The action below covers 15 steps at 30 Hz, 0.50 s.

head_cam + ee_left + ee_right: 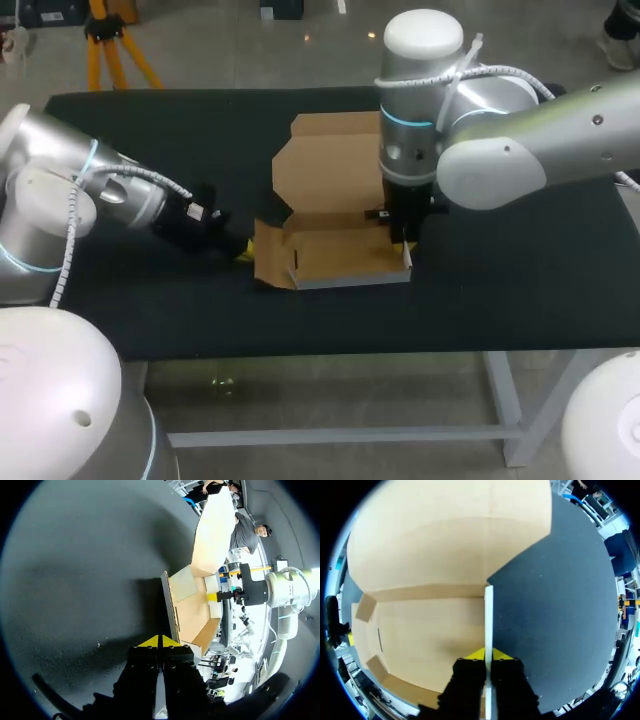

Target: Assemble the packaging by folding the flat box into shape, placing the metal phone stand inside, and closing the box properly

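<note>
A brown cardboard box [335,258] stands open at the table's middle, with its lid [330,165] raised behind it. My right gripper [404,256] comes down from above and is shut on the box's right side wall [488,615], whose white edge runs between the yellow tips [488,654]. My left gripper [240,251] lies low on the table just left of the box, shut with nothing in it [159,641]. The box's left wall [169,605] stands right ahead of its tips. The inside of the box [192,612] holds nothing. No metal phone stand is in view.
The black table top [150,300] stretches to both sides of the box. Its front edge [300,355] runs close below the box. My right arm's big elbow [500,160] hangs over the table's right half.
</note>
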Tool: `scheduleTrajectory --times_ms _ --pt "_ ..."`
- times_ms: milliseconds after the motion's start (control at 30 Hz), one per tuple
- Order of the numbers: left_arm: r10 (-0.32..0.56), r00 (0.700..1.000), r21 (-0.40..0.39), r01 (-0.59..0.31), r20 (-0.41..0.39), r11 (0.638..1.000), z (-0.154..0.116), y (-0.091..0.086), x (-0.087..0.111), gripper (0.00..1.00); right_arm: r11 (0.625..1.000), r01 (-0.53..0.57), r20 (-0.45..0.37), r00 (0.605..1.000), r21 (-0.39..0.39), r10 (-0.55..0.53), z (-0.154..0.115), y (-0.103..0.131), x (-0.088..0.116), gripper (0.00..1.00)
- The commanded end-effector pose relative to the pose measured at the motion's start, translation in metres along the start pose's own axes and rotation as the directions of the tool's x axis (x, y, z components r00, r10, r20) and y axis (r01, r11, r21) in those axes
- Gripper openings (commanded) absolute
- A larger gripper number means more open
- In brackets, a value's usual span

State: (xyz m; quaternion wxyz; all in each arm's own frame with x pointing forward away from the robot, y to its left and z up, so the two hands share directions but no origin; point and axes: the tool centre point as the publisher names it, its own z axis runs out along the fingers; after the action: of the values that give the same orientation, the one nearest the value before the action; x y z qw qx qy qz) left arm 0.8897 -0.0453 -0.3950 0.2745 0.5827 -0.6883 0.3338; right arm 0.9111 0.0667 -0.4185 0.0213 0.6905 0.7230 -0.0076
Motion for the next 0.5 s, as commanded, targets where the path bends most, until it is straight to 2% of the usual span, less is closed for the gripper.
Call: scheduleTrajectory --times_ms 33,500 --pt "0.011 0.999 0.022 -0.010 -0.049 1.000 0.001 0.004 0.003 0.00 1.000 -0.001 0.004 1.000 0.003 0.001 0.000 0.001 0.001 0.00" --pt "0.042 0.993 0.078 -0.034 -0.111 0.996 0.007 0.001 0.033 0.00 1.000 -0.001 0.004 1.000 0.003 0.001 0.000 0.001 0.001 0.00"
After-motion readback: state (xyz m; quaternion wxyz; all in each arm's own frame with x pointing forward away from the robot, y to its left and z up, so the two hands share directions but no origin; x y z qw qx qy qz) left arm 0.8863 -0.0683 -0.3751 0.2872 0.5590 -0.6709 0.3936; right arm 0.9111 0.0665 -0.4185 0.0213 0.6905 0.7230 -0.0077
